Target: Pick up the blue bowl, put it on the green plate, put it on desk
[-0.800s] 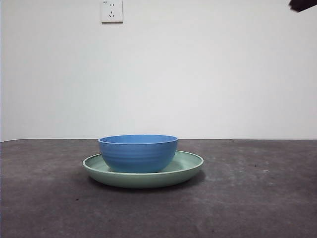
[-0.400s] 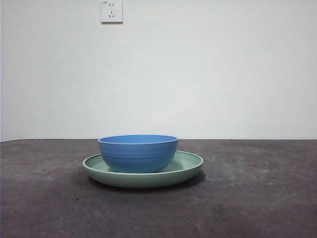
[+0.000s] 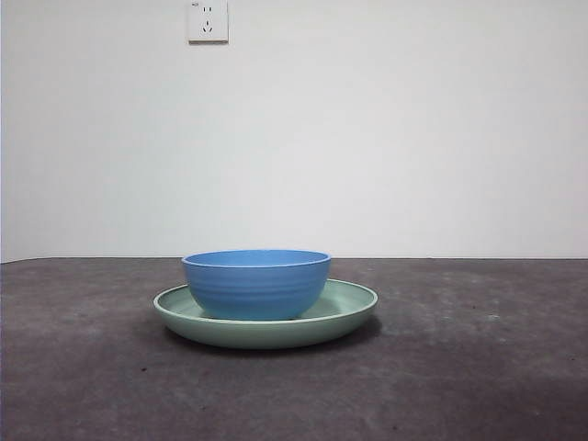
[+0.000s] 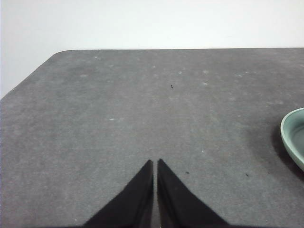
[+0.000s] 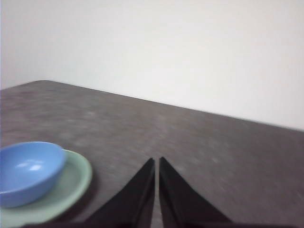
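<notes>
The blue bowl [image 3: 256,283] stands upright inside the green plate [image 3: 349,308], a little left of the plate's centre, on the dark desk [image 3: 478,367]. No arm shows in the front view. My right gripper [image 5: 156,162] is shut and holds nothing; from its wrist view the blue bowl [image 5: 28,171] and green plate [image 5: 76,180] lie off to one side, well apart from the jaws. My left gripper [image 4: 155,163] is shut and empty over bare desk, with only the rim of the green plate [image 4: 290,137] at the picture's edge.
A white wall with a power socket [image 3: 208,20] stands behind the desk. The desk's rounded corner [image 4: 57,53] shows in the left wrist view.
A black arm tip at the front view's top right corner one second ago has gone out of view. Bowl and plate have not moved.
</notes>
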Motion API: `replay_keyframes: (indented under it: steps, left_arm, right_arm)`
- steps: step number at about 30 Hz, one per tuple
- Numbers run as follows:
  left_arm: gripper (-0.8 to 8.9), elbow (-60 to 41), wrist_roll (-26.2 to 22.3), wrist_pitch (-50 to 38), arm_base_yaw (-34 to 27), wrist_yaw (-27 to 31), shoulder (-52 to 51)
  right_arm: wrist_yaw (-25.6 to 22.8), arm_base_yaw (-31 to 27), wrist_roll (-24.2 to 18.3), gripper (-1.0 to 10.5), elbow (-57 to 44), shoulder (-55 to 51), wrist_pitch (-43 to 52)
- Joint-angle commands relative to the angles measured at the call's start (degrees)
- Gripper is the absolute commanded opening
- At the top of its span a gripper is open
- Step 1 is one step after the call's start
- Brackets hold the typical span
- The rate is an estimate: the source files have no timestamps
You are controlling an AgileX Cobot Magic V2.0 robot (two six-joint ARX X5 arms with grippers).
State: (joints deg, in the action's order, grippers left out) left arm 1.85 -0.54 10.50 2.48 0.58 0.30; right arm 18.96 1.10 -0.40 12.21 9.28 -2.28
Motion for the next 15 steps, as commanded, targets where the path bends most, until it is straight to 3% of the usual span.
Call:
replay_keyframes:
  steps: [1,15]
  left_arm:
    - [0.15,-1.18,0.15,0.37,-0.07,0.11,-0.13]
    - [0.15,-1.18,0.15,0.37,-0.07,0.11,-0.13]
  right_arm:
    - [-3.93,0.04,3.89,0.1,-4.07,-2.84,2.25]
    - [-10.10,0.04,6.01,0.1,-11.61,-9.07,0.11]
